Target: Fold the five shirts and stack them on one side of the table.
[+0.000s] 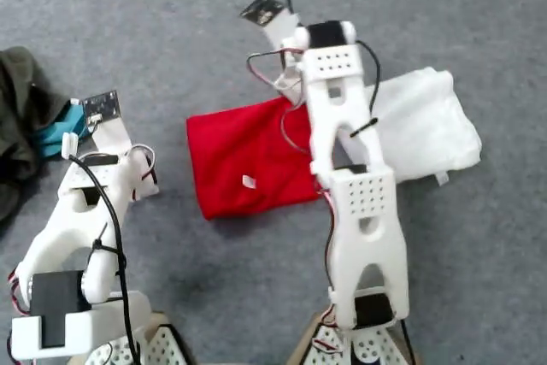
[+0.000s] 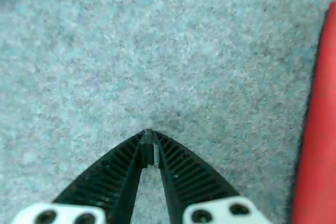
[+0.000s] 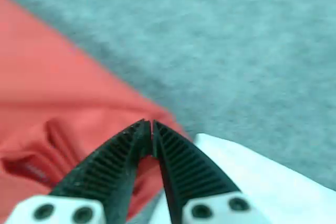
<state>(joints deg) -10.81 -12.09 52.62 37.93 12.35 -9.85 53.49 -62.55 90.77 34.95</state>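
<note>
A folded red shirt [image 1: 239, 160] lies mid-table, and its far right corner meets a folded white shirt [image 1: 423, 121]. My right arm [image 1: 338, 83] stretches over both. In its wrist view my right gripper [image 3: 151, 125] is shut, its tips just above the red shirt [image 3: 63, 103] at that corner, next to the white shirt [image 3: 262, 182]. I cannot tell whether it pinches any cloth. My left arm [image 1: 85, 185] stands at the left. My left gripper [image 2: 149, 134] is shut over bare grey table, with the red shirt's edge [image 2: 317, 129] off to one side.
A heap of dark olive clothing [image 1: 21, 117] with a teal piece [image 1: 55, 134] lies at the table's left edge, close to my left wrist. The grey table [image 1: 171, 40] stretches open at the back and at the front middle.
</note>
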